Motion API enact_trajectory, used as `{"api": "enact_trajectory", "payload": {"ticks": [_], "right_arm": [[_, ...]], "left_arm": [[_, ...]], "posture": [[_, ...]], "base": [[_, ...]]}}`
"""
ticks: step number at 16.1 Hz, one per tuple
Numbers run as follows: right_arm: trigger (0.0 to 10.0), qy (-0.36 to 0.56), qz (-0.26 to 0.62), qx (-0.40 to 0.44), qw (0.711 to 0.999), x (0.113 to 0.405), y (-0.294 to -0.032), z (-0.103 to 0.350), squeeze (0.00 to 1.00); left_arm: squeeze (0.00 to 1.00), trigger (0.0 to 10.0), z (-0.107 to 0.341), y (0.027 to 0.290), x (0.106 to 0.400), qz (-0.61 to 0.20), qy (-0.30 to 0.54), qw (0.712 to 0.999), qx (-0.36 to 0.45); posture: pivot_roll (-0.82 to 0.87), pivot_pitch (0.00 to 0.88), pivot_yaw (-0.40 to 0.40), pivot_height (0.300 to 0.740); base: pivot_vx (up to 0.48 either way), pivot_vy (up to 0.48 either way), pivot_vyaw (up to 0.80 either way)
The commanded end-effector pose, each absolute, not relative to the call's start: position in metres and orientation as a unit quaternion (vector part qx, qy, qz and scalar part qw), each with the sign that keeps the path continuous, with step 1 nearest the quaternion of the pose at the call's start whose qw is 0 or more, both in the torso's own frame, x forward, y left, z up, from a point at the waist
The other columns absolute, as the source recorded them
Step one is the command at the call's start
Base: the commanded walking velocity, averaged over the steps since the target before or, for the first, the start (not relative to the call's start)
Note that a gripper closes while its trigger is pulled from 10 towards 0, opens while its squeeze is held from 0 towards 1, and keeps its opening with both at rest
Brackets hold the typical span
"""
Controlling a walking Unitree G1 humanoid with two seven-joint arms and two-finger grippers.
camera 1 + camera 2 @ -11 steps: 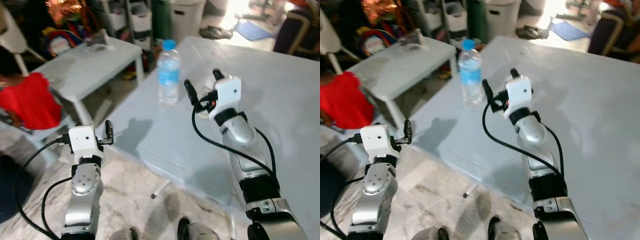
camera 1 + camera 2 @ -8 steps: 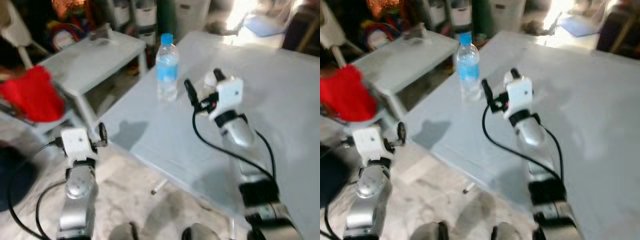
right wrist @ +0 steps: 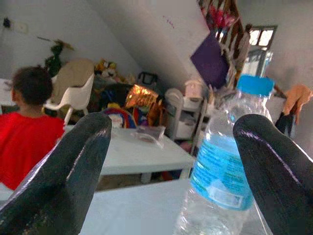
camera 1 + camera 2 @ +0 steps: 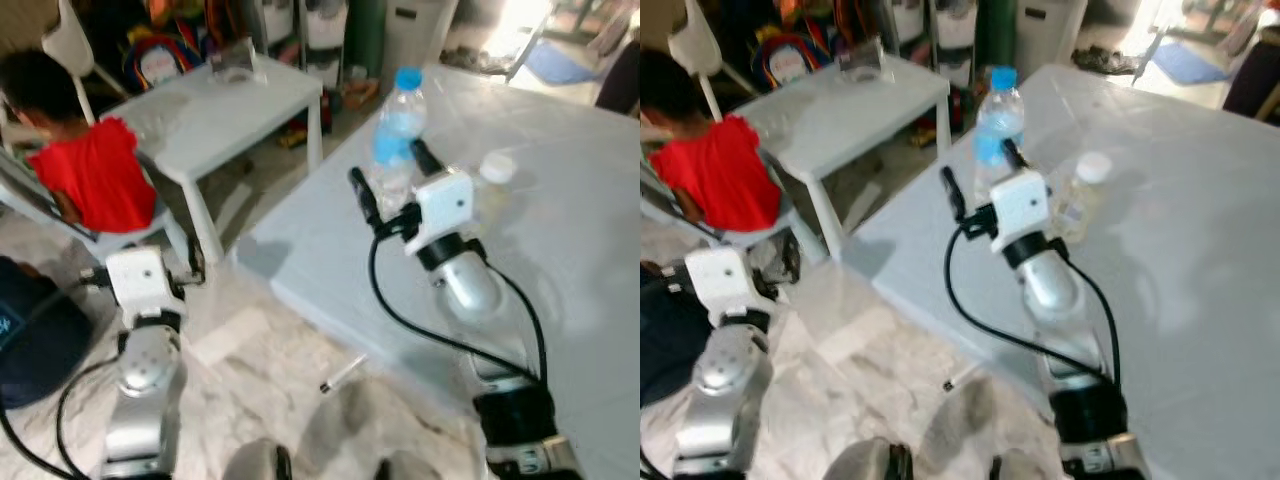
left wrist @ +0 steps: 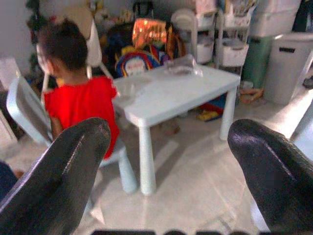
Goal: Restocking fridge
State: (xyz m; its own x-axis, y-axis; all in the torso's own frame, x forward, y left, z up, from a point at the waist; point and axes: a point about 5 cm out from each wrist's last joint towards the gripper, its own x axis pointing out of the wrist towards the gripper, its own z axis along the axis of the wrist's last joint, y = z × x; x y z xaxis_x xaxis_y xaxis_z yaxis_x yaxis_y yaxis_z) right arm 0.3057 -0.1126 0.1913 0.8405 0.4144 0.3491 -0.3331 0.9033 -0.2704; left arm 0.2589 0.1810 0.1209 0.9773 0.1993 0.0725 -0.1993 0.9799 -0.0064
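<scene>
A clear water bottle (image 4: 398, 130) with a blue cap and blue label stands upright near the left edge of the large pale table (image 4: 580, 260). My right gripper (image 4: 392, 175) is open just in front of it. In the right wrist view the water bottle (image 3: 220, 171) sits past the fingertips (image 3: 58, 171), in line with the gap and closer to one finger. A smaller clear bottle (image 4: 490, 180) with a white cap stands just right of the gripper. My left gripper (image 5: 166, 186) is open and empty, held low over the floor left of the table.
A person in a red shirt (image 4: 90, 170) sits on a white chair at a small white table (image 4: 230, 110) to the left. Storage shelves and bins (image 4: 330, 25) line the back. Marble floor (image 4: 260, 340) lies between the two tables.
The camera has swung and the whole scene has shifted. My right gripper is now closer to the blue-capped bottle. The left arm sits further left.
</scene>
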Motion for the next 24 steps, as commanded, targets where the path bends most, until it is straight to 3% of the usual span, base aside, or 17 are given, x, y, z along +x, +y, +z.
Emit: {"api": "enact_trajectory", "payload": {"ticks": [1,4,13,21,24], "right_arm": [[10.0,-0.203,0.189,-0.105,0.955,0.304,-0.118,0.193,0.00],[10.0,-0.194,0.186,-0.104,0.958,0.300,-0.118,0.189,0.00],[10.0,-0.121,0.142,-0.062,0.981,0.288,-0.130,0.154,0.00],[10.0,-0.146,0.163,-0.081,0.972,0.294,-0.126,0.165,0.00],[10.0,-0.150,0.177,-0.083,0.969,0.291,-0.122,0.165,0.00]], "left_arm": [[0.00,10.0,0.122,0.177,0.259,0.093,-0.035,0.995,-0.001],[0.00,10.0,0.119,0.173,0.256,0.085,-0.035,0.996,0.005],[0.00,10.0,0.112,0.166,0.250,0.064,-0.022,0.998,-0.009],[0.00,10.0,0.128,0.173,0.264,0.075,-0.054,0.996,-0.011],[0.00,10.0,0.128,0.173,0.265,0.076,-0.055,0.996,-0.011]], "posture": [[-0.06,0.063,0.037,0.740],[-0.07,0.058,0.036,0.740],[-0.08,0.036,0.052,0.740],[-0.08,0.036,0.045,0.740],[-0.08,0.036,0.046,0.740]], "base": [[0.000,0.480,0.00],[0.000,0.160,0.00],[0.000,0.000,-0.73],[0.285,0.000,0.00],[0.345,0.000,0.59]]}}
